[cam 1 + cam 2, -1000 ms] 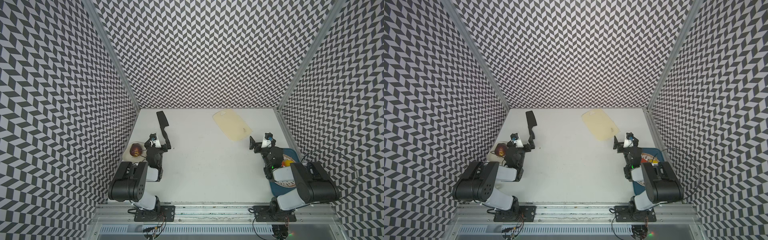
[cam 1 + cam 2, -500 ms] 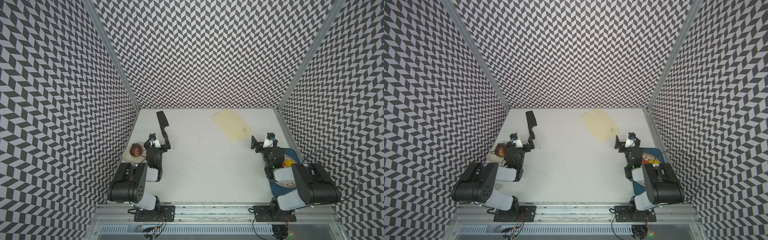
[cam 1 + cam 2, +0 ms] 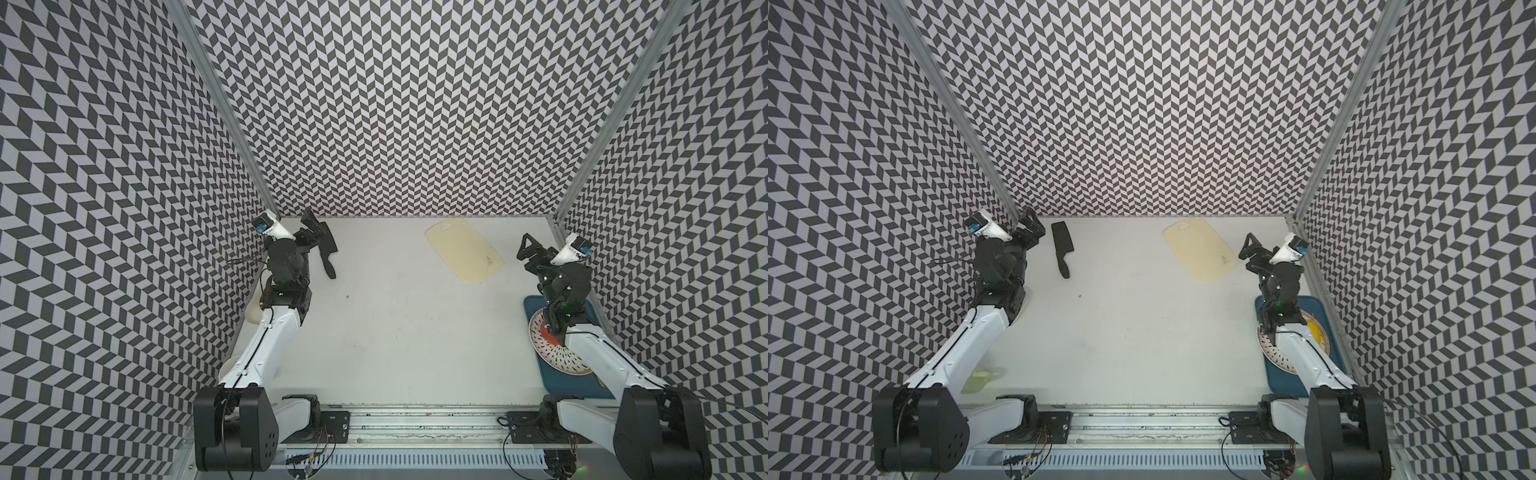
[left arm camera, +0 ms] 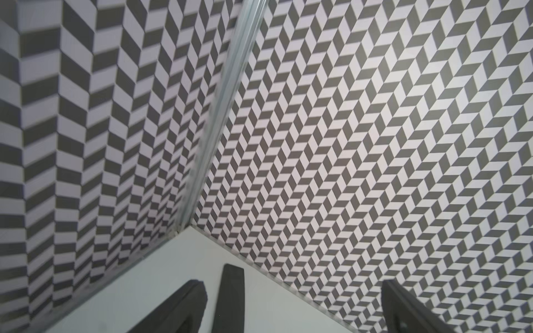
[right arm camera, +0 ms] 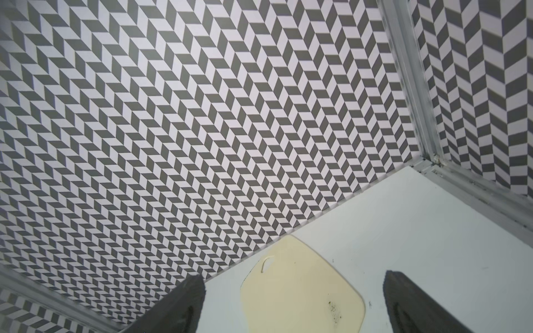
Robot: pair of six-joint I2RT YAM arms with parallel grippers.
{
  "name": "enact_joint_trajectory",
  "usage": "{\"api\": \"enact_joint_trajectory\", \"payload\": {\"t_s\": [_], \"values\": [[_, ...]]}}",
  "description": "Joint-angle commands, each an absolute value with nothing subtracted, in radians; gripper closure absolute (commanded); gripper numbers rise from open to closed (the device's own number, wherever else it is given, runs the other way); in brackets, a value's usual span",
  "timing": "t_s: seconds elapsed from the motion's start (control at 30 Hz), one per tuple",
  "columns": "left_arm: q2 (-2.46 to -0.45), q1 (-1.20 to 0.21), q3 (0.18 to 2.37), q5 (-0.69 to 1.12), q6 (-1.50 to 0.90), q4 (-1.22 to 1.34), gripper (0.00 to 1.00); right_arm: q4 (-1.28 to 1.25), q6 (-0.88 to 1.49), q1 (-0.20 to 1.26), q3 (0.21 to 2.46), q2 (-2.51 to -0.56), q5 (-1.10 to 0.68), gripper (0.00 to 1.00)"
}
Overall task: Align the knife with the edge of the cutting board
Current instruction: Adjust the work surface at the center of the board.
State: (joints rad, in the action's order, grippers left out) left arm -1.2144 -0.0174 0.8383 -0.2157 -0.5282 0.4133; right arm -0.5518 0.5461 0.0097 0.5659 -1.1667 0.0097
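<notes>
The knife point(image 3: 1062, 248) is lying flat on the white bench point(image 3: 1142, 324) near the far left corner. Its broad blade is pointing toward the back wall and its slim handle is pointing back toward the robot. The cutting board point(image 3: 1200, 249) is lying flat, far and right of the middle. It is sitting at a slant, with its small cut-out hole at the end nearest the back wall. The two are resting well apart, with bare bench between them.

The left tool point(image 3: 1034, 222) is hanging beside the blade, close to the far left corner, its jaws released and spread wide, grasping nothing. In the left wrist view the knife point(image 4: 231, 299) is showing as a dark strip between the two fingers, nearer to one of them; whether anything is touching it cannot be told.

The right tool point(image 3: 1253, 253) is hanging just beside the board's right edge. It is likewise released — jaws wide and grasping nothing. The right wrist view is looking past both fingers at the cutting board point(image 5: 300, 294), whose faint dark specks are showing.

Below the right arm, a dark blue tray point(image 3: 1316, 303) is carrying a patterned plate point(image 3: 1273, 357).
</notes>
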Motion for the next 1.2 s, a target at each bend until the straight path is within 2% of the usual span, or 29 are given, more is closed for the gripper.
{"api": "enact_joint_trajectory", "payload": {"t_s": [0.0,0.13,0.23,0.33,0.4,0.47,0.57,1.0,1.17], "values": [[-1.239,-0.061,0.78,-0.161,-0.682,0.331,0.0,-0.524,0.576,0.009,0.595,-1.232,-0.13,0.0],[-1.23,-0.22,0.723,-0.333,-0.689,0.317,0.0,-0.337,0.55,0.018,0.77,-1.405,-0.191,0.0],[-1.21,-0.347,0.632,-0.419,-0.744,0.348,0.0,-0.277,0.544,0.039,0.879,-1.536,-0.197,0.0],[-1.219,-0.497,0.561,-0.535,-0.716,0.405,0.0,-0.224,0.528,0.057,0.992,-1.666,-0.2,0.0],[-1.259,-0.556,0.548,-0.547,-0.678,0.42,0.0,-0.188,0.527,0.057,1.075,-1.749,-0.209,0.0],[-1.296,-0.591,0.585,-0.561,-0.631,0.336,0.0,-0.146,0.525,0.057,1.163,-1.838,-0.215,0.0],[-1.325,-0.658,0.614,-0.692,-0.605,0.231,0.0,-0.096,0.522,0.058,1.302,-1.965,-0.214,0.0],[-1.362,-0.673,0.634,-0.628,-0.642,0.226,0.0,0.233,0.497,0.057,2.005,-2.464,-0.166,0.0],[-1.361,-0.673,0.632,-0.62,-0.645,0.232,0.0,0.286,0.504,0.067,2.127,-2.558,-0.186,0.0]]}}
